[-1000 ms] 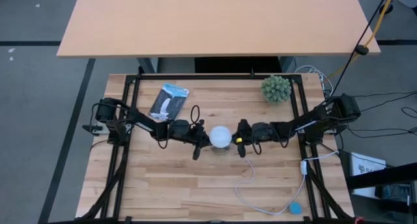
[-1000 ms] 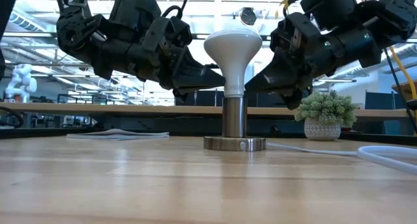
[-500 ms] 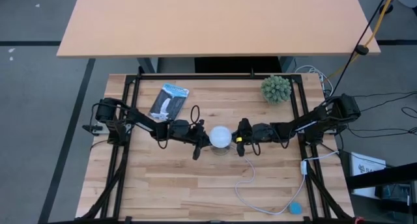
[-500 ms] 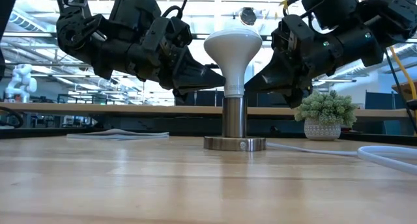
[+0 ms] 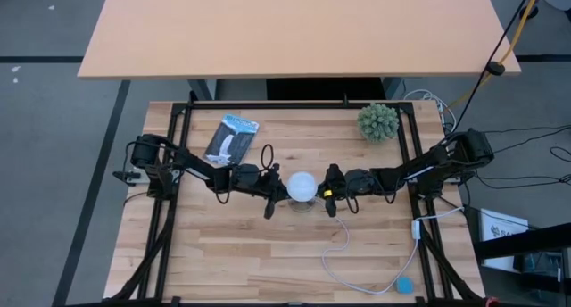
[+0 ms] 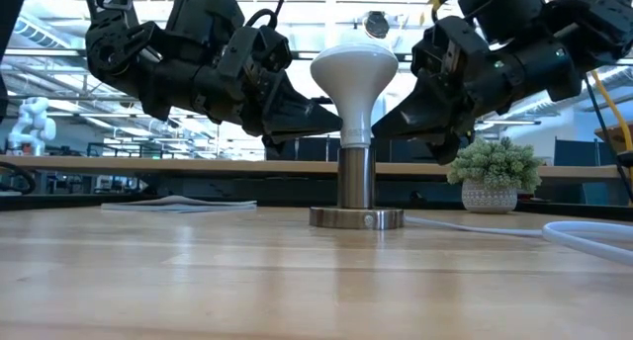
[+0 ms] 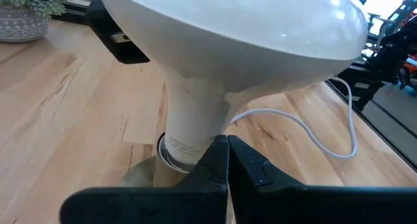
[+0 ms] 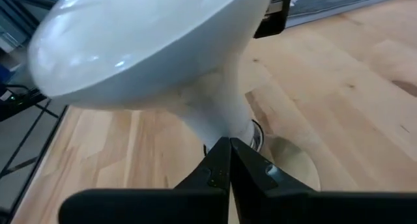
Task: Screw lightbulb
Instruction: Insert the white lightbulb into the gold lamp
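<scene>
**Two dark arms, black from base to fingertip**

Both arms are built of black, blocky segments with rounded joint housings, and black cables loop along their links. The left gripper (image 7: 227, 160) and right gripper (image 8: 229, 160) each end in two matte black, wedge-shaped fingers. A small yellow mark shows near the right wrist in the high view.

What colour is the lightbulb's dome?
White, frosted: the lightbulb shows best in the low view.
</scene>
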